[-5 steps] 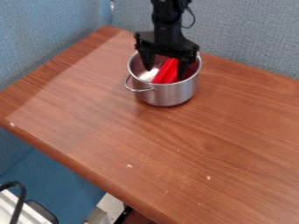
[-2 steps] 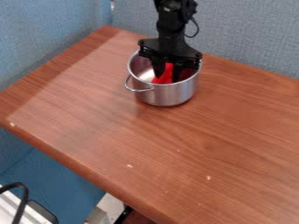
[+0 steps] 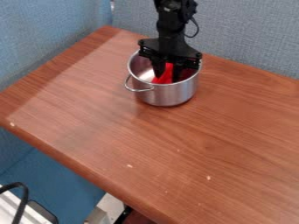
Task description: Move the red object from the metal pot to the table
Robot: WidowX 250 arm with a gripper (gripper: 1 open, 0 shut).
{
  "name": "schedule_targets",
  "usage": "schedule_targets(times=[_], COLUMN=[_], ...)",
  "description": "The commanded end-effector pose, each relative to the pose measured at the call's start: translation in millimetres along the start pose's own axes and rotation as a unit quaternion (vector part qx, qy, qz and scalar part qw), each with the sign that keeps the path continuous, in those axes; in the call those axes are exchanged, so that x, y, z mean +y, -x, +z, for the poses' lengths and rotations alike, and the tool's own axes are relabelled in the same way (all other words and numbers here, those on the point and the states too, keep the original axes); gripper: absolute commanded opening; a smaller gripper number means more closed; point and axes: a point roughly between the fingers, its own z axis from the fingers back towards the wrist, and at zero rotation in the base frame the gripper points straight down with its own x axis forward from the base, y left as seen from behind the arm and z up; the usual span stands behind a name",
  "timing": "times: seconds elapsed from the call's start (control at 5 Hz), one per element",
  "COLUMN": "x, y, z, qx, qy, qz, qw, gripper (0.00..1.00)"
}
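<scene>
Lower now, the black gripper [image 3: 167, 66] reaches into the metal pot [image 3: 165, 93] near the table's [image 3: 140, 149] far edge. Its fingers flank the red object [image 3: 165, 75]; whether they pinch it, I cannot tell.

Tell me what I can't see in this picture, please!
- End effector tips, camera view: too dark and small to tell if they grip the red object.
- Red object's lower part, camera view: hidden by the front wall of the metal pot.
- Arm's upper part, camera view: cut off by the top edge.
</scene>
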Motion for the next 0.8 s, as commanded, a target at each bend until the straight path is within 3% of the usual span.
schedule_targets(times=[0.0,0.4,0.6], x=[2,4,8], y=[-5.4,-5.1,-7.6], z=[22.0,31.0,46.7], qx=[-0.025,-0.029,-0.038], qy=[0.002,0.006,0.016], qz=[0.001,0.004,0.016], qw=[0.9997,0.9996,0.9990], gripper=[0.00,0.00,0.00])
